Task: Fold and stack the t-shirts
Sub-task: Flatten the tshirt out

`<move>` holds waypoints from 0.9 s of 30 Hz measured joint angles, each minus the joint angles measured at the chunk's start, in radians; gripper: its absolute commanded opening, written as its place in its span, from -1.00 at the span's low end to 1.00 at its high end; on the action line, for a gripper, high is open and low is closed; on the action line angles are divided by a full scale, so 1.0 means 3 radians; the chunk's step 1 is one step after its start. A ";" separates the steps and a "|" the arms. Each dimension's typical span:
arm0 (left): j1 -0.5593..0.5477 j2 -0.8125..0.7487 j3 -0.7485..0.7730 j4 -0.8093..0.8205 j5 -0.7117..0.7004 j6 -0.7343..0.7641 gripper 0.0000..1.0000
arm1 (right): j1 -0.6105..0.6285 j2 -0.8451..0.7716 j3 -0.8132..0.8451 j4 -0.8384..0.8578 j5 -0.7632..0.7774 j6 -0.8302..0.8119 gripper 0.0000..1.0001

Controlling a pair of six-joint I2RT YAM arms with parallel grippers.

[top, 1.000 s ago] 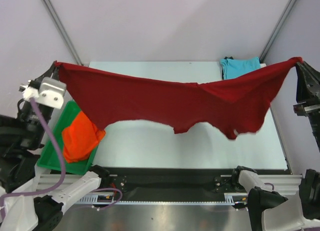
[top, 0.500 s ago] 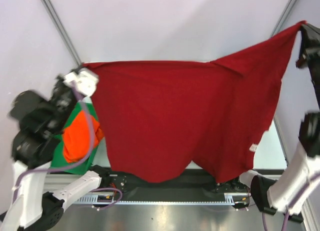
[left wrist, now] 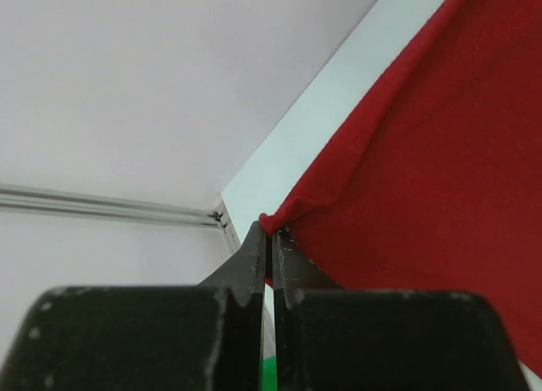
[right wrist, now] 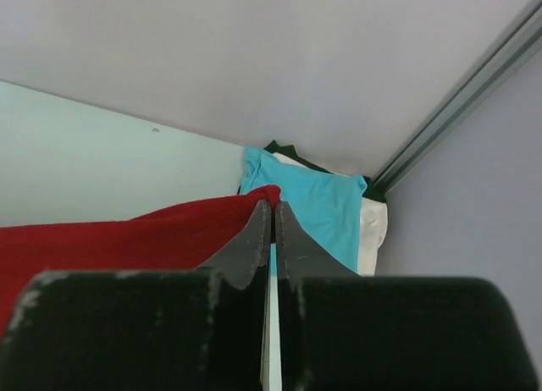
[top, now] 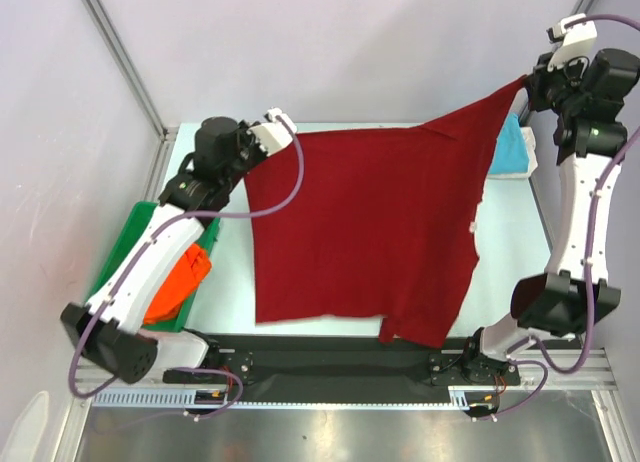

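Pale table (top: 505,262) under dark red t-shirt (top: 370,232), hung from far edge toward near edge; left gripper (left wrist: 269,235), right gripper (right wrist: 273,212) each clamped on shirt corner. Step likely spreading flat. Next: lower evenly, cloth taut.

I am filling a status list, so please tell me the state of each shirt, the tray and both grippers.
dark red t-shirt: unfolded, spread out, held at two corners.
turquoise t-shirt: folded, at the far right corner.
orange t-shirt: crumpled, in the green tray.
green tray: holds the orange t-shirt.
left gripper: shut on one corner.
right gripper: shut on the other corner.
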 measured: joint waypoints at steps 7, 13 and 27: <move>0.0022 0.0292 0.0579 0.0145 -0.0089 -0.0027 -0.99 | -0.0001 0.0251 0.0432 0.0055 0.0022 -0.0045 -1.00; 0.0024 0.0111 0.1052 0.0175 -0.0080 -0.0081 -0.99 | -0.0032 -0.0112 0.0451 0.0140 0.0027 -0.0098 -1.00; 0.0043 -0.1058 0.0998 -0.0374 0.0278 -0.0221 -0.99 | -0.0072 -0.1975 -0.0043 -0.0085 0.0201 -0.0367 -1.00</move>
